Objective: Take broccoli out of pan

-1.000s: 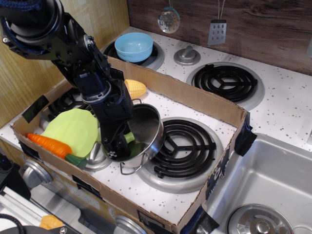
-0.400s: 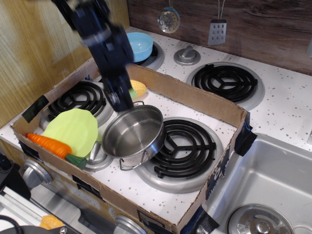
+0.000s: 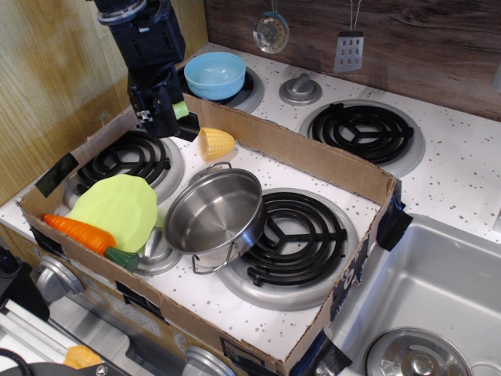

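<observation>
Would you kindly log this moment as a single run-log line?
gripper: shut on broccoli, raised near left front burner | pan: empty, upright | corn: beside gripper

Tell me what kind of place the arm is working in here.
Most likely a toy or mock kitchen: a speckled white stovetop with black coil burners, a steel sink at the right, and plastic food such as the carrot and corn inside a cardboard tray.
</observation>
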